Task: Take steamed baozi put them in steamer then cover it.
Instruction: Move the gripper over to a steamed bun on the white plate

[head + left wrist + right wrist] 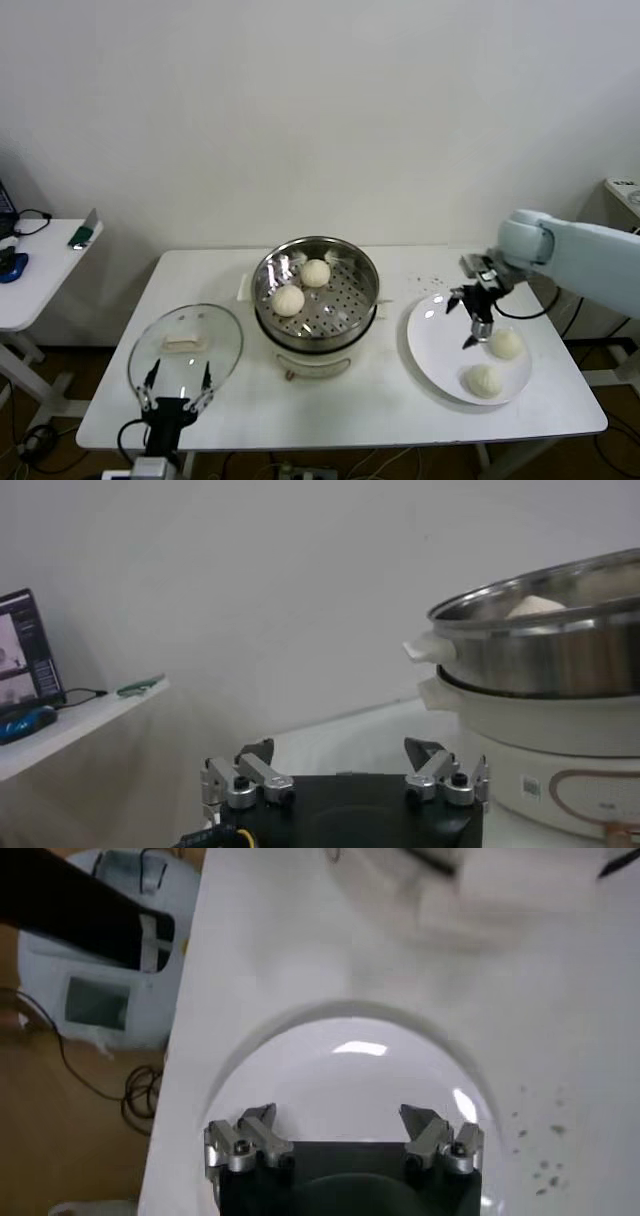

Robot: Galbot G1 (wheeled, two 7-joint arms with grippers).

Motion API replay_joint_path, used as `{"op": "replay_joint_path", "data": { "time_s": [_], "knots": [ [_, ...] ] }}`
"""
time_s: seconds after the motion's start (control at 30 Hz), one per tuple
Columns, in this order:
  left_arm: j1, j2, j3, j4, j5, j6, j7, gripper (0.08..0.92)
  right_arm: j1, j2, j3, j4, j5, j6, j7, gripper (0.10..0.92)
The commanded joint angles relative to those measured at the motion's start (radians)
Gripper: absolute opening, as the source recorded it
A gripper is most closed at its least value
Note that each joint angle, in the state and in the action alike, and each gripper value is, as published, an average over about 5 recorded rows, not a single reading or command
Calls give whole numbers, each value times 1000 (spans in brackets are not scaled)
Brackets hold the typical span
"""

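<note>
The steamer [330, 318] stands mid-table with two steamed baozi [315, 272] [289, 299] on its perforated tray. Two more baozi [506, 343] [484, 380] lie on the white plate [435, 350] to its right. My right gripper [463, 322] hovers open over the plate, just left of the farther bun, holding nothing. In the right wrist view that gripper [340, 1113] sits above bare plate [340, 1068]. The cover [186, 345], a glass lid with a cream handle, lies flat at the front left. My left gripper [178, 385] waits open at its near edge. From the left wrist, this gripper [340, 750] faces the wall, with the steamer [540, 660] off to the right.
A white side table [40, 270] with small devices stands off to the left. Dark specks [430, 280] dot the tabletop behind the plate. The table's front edge runs just below the lid and plate. My own base [100, 948] shows beyond the table edge.
</note>
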Motion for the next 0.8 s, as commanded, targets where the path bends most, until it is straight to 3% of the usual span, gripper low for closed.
{"op": "replay_joint_path", "data": {
  "time_s": [0.03, 0.8],
  "knots": [
    [10, -9, -4, 5, 5, -3, -2, 823, -186, -52, 97, -47, -147, 17, -10, 823],
    [14, -11, -16, 23, 3, -11, -7, 823, -178, -9, 55, -65, -136, 18, -25, 823]
  ]
}}
